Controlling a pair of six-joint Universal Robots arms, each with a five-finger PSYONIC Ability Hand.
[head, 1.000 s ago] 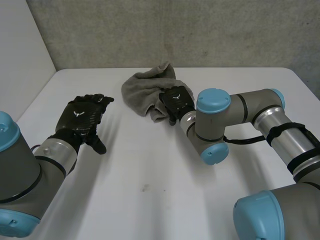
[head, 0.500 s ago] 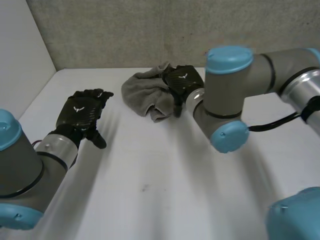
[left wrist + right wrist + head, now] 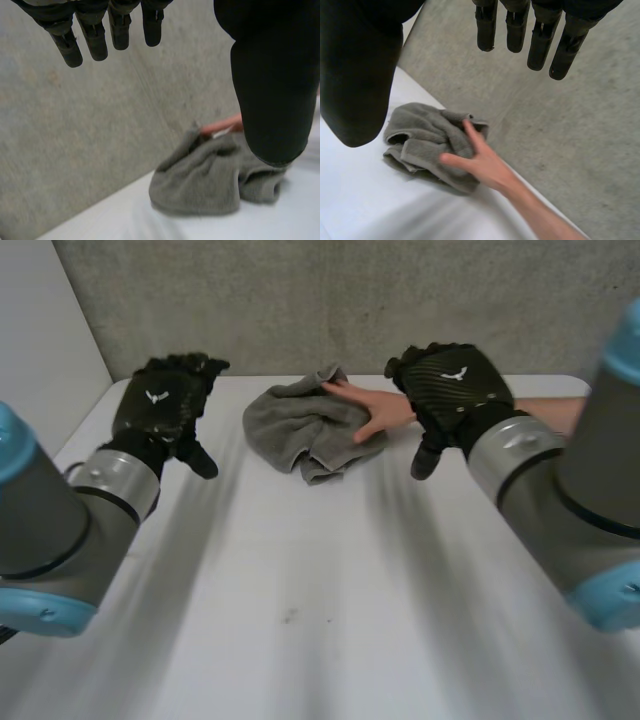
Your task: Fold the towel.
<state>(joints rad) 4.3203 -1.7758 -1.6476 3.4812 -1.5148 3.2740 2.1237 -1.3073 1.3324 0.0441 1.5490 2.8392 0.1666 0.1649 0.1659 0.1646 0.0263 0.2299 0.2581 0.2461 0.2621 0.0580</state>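
Your left hand [image 3: 165, 408] is open: in its own wrist view the fingers [image 3: 94, 40] hang straight and spread a little, the thumb [image 3: 270, 85] stands apart from them, and nothing is in its grasp. In the head view it sits at the left side of the bench [image 3: 300, 600], apart from the towel, with the back of the hand towards the camera.

Your right hand [image 3: 455, 390] is open too. Its wrist view shows the fingers [image 3: 540, 45] straight and side by side, with the thumb [image 3: 360, 85] off to one side, and they hold nothing. In the head view it is to the right of the towel, not touching it.

The towel [image 3: 300, 425] is grey. It lies crumpled in a loose heap, not spread flat, near the far edge of the bench between your two hands. It is close to the rough grey wall [image 3: 350, 300] behind.

A person's hand [image 3: 372, 412] reaches in from the right side, and its forearm [image 3: 550, 412] passes behind your right hand. The person's hand rests on the right part of the towel with its fingers spread over the bunched cloth. In the right wrist view it lies on the towel's near fold, beyond your fingertips. In the left wrist view its fingers are visible just past the heap, beside your thumb.
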